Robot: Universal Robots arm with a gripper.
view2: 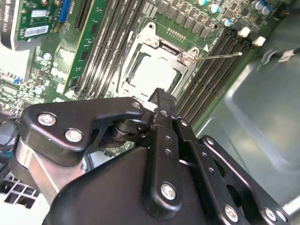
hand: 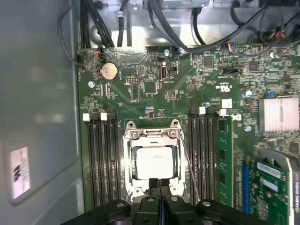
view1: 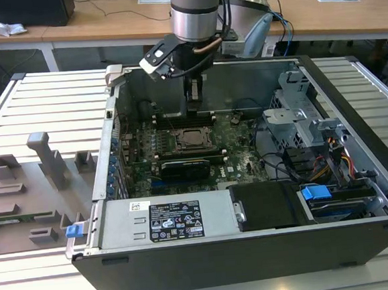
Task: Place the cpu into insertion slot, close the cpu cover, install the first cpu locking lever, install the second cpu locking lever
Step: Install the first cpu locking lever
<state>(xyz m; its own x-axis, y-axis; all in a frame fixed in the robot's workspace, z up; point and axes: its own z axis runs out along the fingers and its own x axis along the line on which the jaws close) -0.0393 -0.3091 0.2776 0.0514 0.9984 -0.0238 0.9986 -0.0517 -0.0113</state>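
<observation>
A: Gripper [hand: 159, 183], what state?

B: Fingers pressed flat together, no gap, nothing held. Both wrist views agree.

A: Where's the cpu [hand: 154, 161]?

B: Flat in the socket, metal top up, mid-motherboard [hand: 140, 93], inside the open computer case [view1: 257, 261]. The cpu cover [hand: 127, 159] looks folded down around it: frame bars on every side, chip showing through the window.

A: Which way from the fingertips?

B: Straight below. In the exterior view the arm hangs vertical over the socket with the tips clear of the board. I judge them roughly centred above the chip, apart from it.

A: Levers?

B: Two thin wire rods. One locking lever [hand: 187, 161] runs along the socket's side, between the cover and the green memory stick [hand: 224, 159]. Its long axis is near parallel to the memory slots [hand: 105, 159], fanning slightly off the socket. A second rod [view2: 220, 55] juts from a socket corner across the slots on the case-wall side.

A: Latched?

B: Neither looks hooked down, as far as I can judge. Each is off to one side of the tips, not beneath them.
</observation>
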